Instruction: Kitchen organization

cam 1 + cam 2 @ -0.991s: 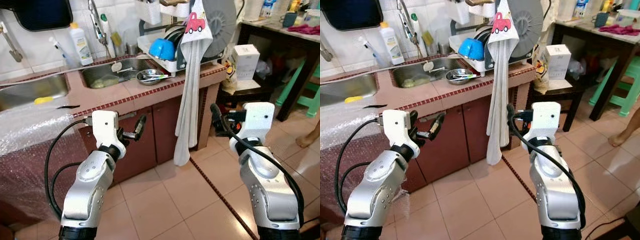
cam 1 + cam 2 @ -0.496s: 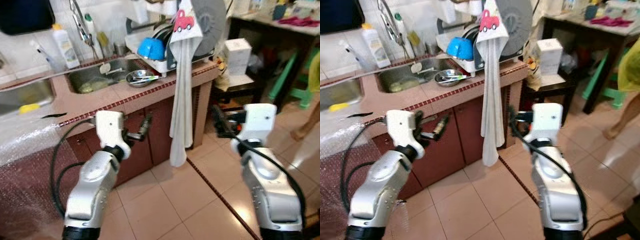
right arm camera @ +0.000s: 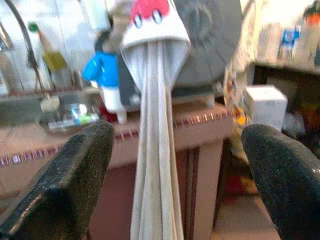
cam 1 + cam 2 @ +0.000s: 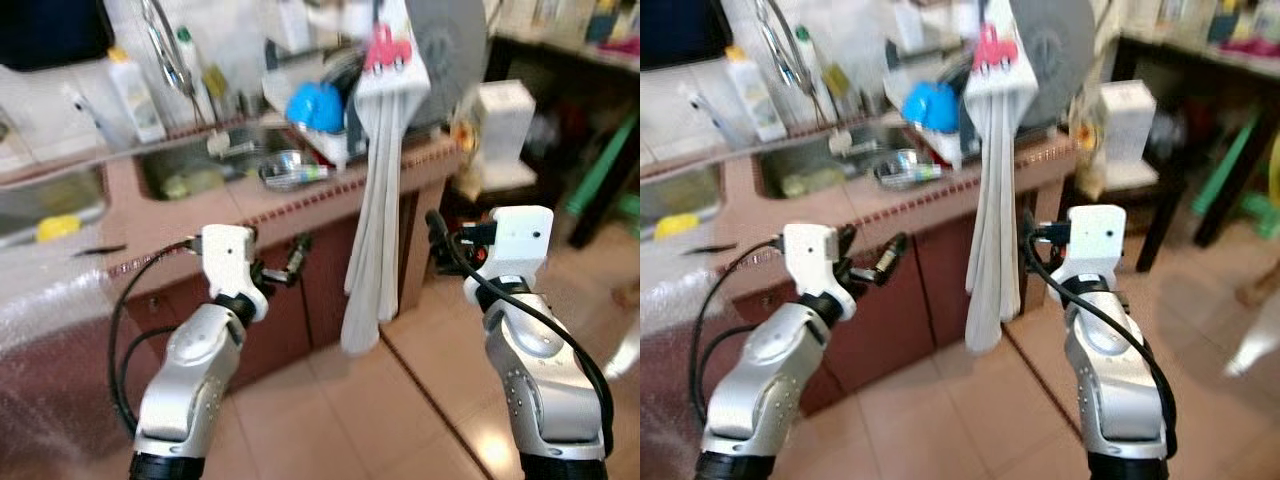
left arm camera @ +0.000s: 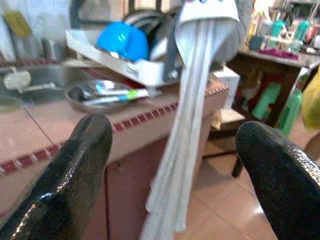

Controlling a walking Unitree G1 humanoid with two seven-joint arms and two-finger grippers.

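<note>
Tiled counter (image 4: 300,205) — hanging towel (image 4: 378,210) at its edge; left gripper (image 5: 172,165) and right gripper (image 3: 175,165) both raised, fingers apart.

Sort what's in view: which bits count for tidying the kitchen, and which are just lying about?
Job:
- hanging towel
- metal bowl
- blue bowl in dish rack
- left claw and right claw, both open

Lying about:
- white box
- soap bottle
- green stool
</note>
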